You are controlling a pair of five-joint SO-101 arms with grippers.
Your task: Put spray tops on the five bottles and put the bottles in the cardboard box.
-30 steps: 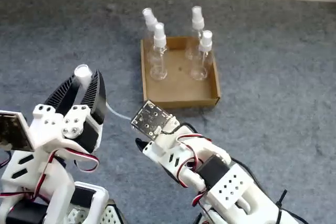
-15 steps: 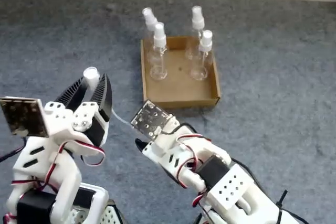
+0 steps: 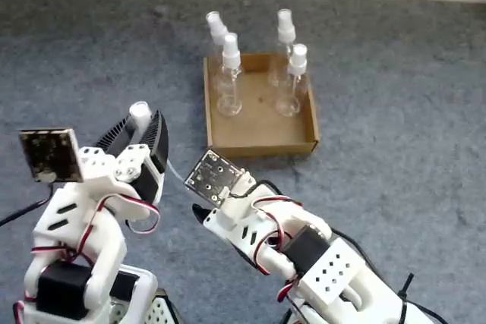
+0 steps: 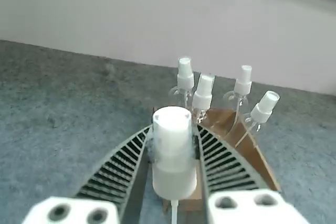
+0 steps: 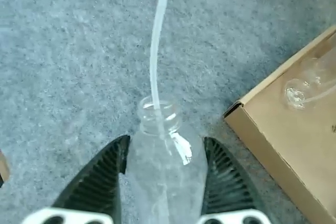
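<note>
My left gripper [image 4: 173, 153] is shut on a white spray top [image 4: 172, 148], which shows in the high view as the spray top [image 3: 140, 110] left of the cardboard box [image 3: 262, 133]. Its thin dip tube [image 5: 157, 30] runs down into the open neck of a clear bottle [image 5: 163, 156]. My right gripper [image 5: 164, 174] is shut on that bottle, holding it over the grey carpet just in front of the box's near left corner. Several capped clear bottles [image 3: 229, 73] stand in the box, also seen as bottles [image 4: 202, 95] beyond the left gripper.
Grey carpet [image 3: 395, 111] covers the table on all sides of the box. A pale wall [image 4: 157, 14] rises behind the far edge. The right arm's body [image 3: 304, 252] lies across the near middle, close beside the left arm [image 3: 83, 218].
The left arm has moved down with the spray top, bringing its tube toward and into the bottle neck. The right arm shifted only slightly.
</note>
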